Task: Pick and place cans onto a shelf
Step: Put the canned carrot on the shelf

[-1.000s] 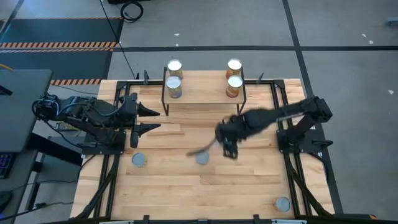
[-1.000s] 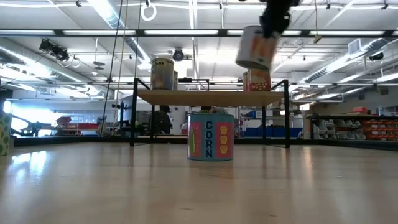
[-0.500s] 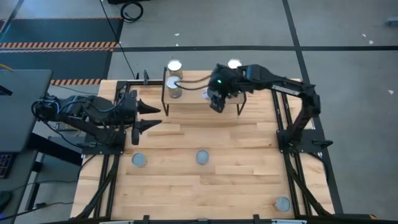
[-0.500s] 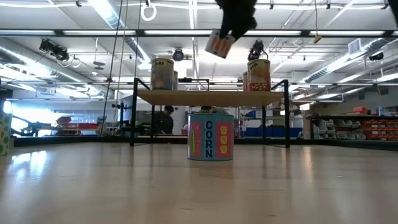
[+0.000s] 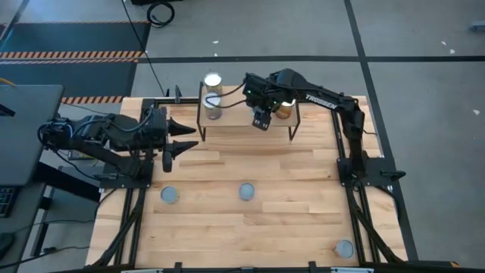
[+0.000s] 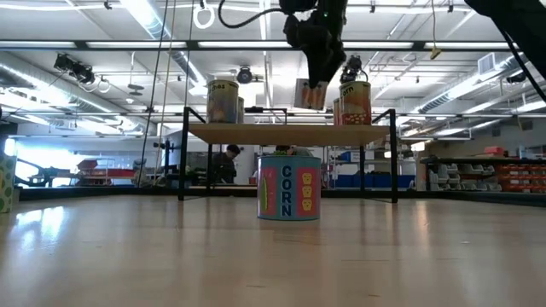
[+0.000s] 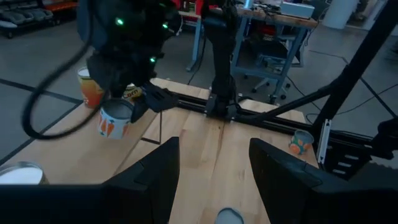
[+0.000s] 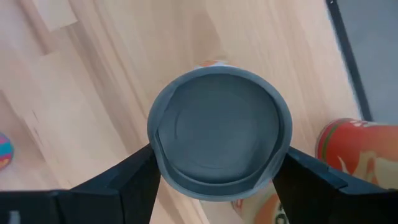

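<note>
Right gripper now over shelf, clamping can, low view shows it tilted

The slatted wooden table carries the shelf at twelve o'clock, topped by four cans, and loose cans at its centre, eight o'clock and five o'clock.

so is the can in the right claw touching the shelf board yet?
Apart. Low view: the can in the right claw hangs tilted above the shelf, with background showing between its bottom edge and the board.
</note>
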`<action>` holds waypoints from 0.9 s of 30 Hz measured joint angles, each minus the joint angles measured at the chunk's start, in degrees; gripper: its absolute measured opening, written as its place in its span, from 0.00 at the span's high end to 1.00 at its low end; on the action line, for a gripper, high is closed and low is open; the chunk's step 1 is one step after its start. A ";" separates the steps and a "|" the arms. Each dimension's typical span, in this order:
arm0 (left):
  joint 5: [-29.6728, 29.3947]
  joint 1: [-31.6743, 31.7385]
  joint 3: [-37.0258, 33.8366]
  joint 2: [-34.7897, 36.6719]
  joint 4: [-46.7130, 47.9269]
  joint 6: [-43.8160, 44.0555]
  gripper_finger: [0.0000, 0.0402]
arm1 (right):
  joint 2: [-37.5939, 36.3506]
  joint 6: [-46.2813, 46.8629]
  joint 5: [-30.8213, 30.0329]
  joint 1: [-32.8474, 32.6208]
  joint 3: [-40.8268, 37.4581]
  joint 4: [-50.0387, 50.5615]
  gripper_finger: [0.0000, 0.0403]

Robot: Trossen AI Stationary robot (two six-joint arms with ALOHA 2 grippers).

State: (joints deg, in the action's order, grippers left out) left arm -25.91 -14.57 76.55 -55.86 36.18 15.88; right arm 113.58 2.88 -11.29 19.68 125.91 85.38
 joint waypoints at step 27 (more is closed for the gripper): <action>-2.82 -0.04 0.00 0.00 0.00 1.52 0.50 | 0.76 -28.17 5.77 6.81 -2.89 -0.06 0.31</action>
State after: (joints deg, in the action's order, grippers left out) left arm -28.73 -14.61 76.55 -55.86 36.18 17.40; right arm 114.34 -25.29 -5.52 26.49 123.01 85.33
